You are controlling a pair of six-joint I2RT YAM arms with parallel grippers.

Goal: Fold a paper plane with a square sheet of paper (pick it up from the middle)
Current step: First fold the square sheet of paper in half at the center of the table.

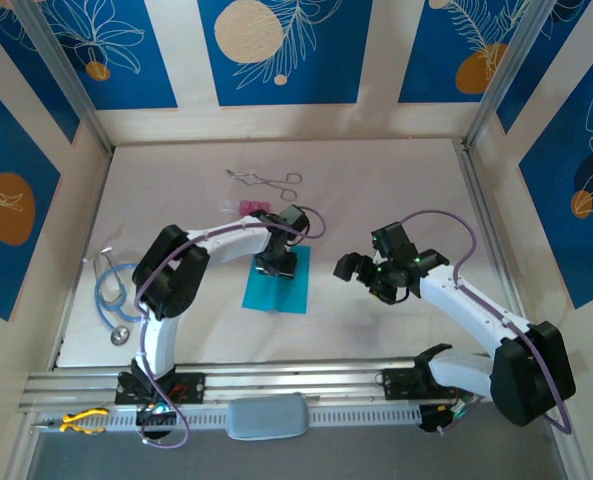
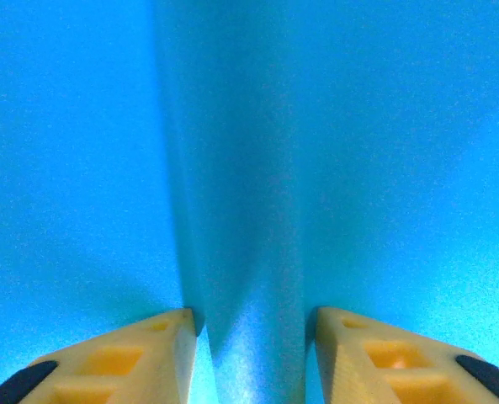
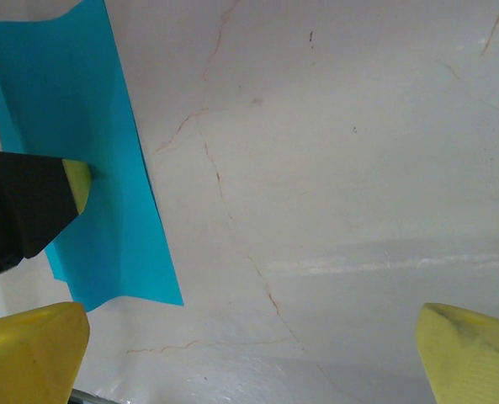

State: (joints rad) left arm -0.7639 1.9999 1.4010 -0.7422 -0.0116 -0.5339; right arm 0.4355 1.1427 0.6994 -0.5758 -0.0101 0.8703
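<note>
Looking around the square sheet of paper [image 1: 278,287] first: metal forceps [image 1: 266,180] and a small pink block [image 1: 248,206] lie beyond its far edge, and a stethoscope [image 1: 116,295] lies well off to its left. My left gripper [image 2: 253,324] sits on its middle, fingers [image 2: 161,349] half closed, both tips against a raised ridge of paper. Whether that is a firm pinch I cannot tell. My right gripper [image 3: 249,332] hangs wide open and empty, just right of the sheet.
</note>
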